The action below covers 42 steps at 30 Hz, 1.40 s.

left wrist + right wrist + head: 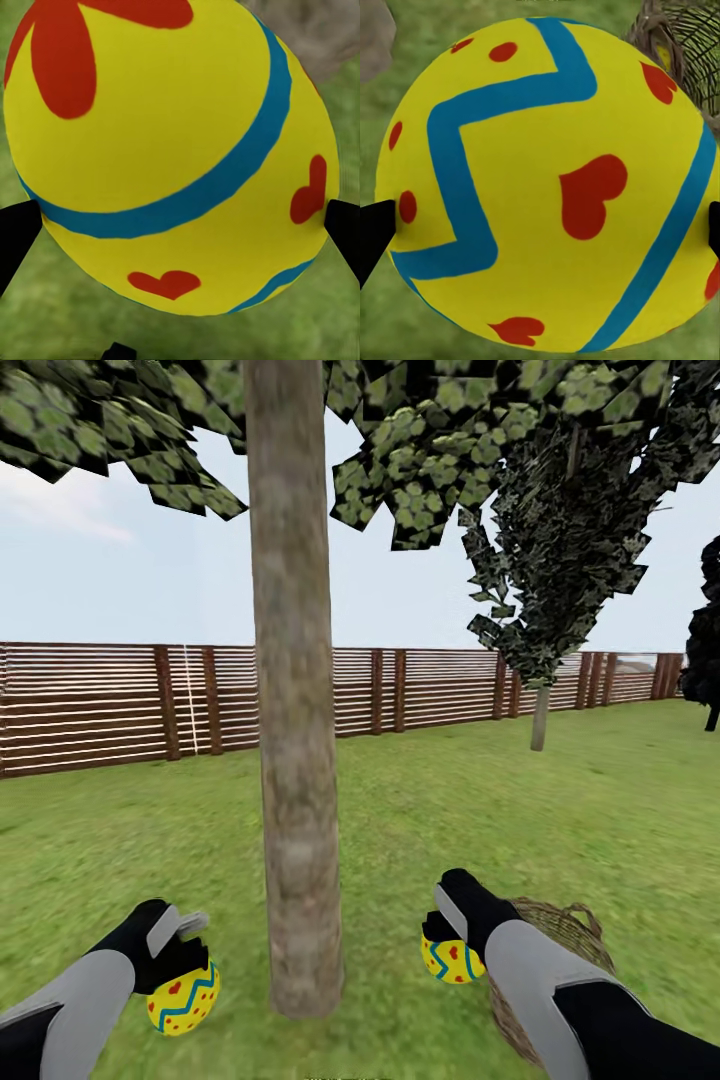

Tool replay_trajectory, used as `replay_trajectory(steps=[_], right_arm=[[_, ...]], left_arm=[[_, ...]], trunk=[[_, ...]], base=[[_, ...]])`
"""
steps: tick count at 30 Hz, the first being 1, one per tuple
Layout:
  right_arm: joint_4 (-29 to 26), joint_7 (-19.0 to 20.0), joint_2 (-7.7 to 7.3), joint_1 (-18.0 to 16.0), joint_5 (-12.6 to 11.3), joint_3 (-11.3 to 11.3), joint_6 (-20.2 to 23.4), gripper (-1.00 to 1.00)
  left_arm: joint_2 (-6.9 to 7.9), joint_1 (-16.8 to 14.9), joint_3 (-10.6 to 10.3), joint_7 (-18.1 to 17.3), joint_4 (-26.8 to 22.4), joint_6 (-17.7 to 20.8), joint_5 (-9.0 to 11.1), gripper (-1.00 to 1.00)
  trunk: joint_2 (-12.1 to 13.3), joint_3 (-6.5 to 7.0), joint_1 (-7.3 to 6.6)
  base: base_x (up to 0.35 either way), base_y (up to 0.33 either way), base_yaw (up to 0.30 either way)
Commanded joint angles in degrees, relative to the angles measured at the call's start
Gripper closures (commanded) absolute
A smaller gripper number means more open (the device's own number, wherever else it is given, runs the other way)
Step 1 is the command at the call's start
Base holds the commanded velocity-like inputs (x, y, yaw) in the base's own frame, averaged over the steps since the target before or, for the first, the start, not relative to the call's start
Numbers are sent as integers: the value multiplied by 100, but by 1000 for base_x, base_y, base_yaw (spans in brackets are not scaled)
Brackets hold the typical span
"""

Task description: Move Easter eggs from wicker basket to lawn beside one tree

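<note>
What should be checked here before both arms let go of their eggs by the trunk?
1. Left gripper shut on an egg: ok, black jaws press both its sides in the left wrist view.
2. Right gripper shut on the second egg: ok.
3. Both eggs near the same tree: ok, one on each side of its base.
4. Eggs resting on the lawn: cannot tell.
5. Third egg out of the wicker basket: cannot tell, the right arm hides the inside.
</note>
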Motion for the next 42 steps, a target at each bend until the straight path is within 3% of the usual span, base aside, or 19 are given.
replay_trajectory(steps=[1, 42], right_arm=[[-9, -27, -3, -3, -51, 51, 29, 100], [-8, -22, -3, -3, -75, 53, 29, 100]], left_arm=[[0, -3, 6, 45, -8, 19, 56, 100], [-10, -3, 50, -61, -8, 21, 86, 100]], trunk=[[-46, -28, 22], [-1690, -765, 923]], base=[[0, 0, 213], [0, 0, 4]])
